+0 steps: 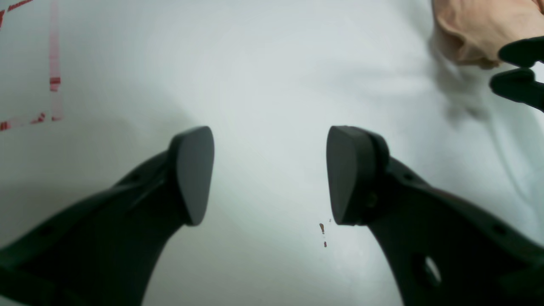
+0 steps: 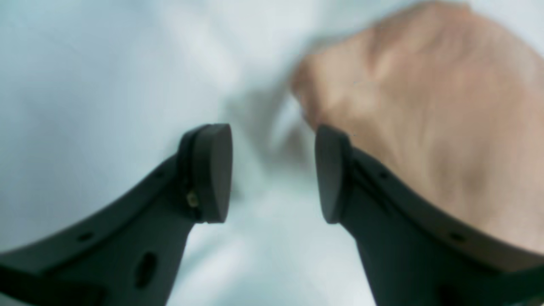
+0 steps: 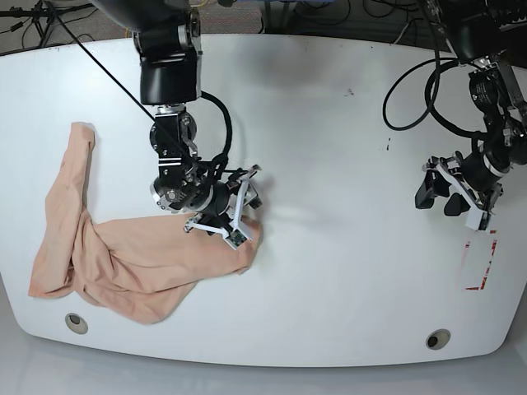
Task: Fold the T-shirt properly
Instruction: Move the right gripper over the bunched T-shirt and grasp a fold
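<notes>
Your left gripper (image 1: pixel 270 174) and right gripper (image 2: pixel 273 172) share matte black curved fingers with flat rounded pads (image 1: pixel 194 174) (small holes dot the shanks); black cables (image 3: pixel 409 90) loop beside dark arm housings.

T-shirt (image 2: pixel 425 106) blurred, cut off

1. No readable text, label, brand or number anywhere in the three views.
2. Only red tape marks on the white table (image 3: pixel 329 123), near the right edge in the base view (image 3: pixel 482 263) and at upper left in the left wrist view (image 1: pixel 54 63); plain lines, no lettering.
3. No legible print on the visible part of the T-shirt (image 3: pixel 132 263).
</notes>
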Controlling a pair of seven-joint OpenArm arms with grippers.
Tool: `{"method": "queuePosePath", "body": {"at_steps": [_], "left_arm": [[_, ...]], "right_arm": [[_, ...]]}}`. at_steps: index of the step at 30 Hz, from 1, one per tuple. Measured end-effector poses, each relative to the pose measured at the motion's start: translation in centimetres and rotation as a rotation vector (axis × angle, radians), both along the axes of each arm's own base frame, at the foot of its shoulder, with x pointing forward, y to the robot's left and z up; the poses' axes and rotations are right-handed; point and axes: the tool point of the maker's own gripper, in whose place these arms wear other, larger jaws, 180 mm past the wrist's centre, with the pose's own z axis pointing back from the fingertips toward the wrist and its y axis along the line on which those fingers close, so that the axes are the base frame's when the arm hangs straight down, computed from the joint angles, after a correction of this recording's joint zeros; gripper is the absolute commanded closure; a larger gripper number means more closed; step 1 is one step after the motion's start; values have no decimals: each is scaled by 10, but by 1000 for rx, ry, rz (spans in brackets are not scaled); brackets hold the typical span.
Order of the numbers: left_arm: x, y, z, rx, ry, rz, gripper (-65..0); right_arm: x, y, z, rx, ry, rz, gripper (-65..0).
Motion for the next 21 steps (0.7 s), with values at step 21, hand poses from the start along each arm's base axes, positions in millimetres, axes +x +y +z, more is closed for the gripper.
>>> {"method": "queuePosePath", "body": {"at_steps": [21], "left_arm": [[-19,7,-7,49,39,-8,-392]], "right_arm": [[17,-31,-12,15,-52,-18,-306]]}}
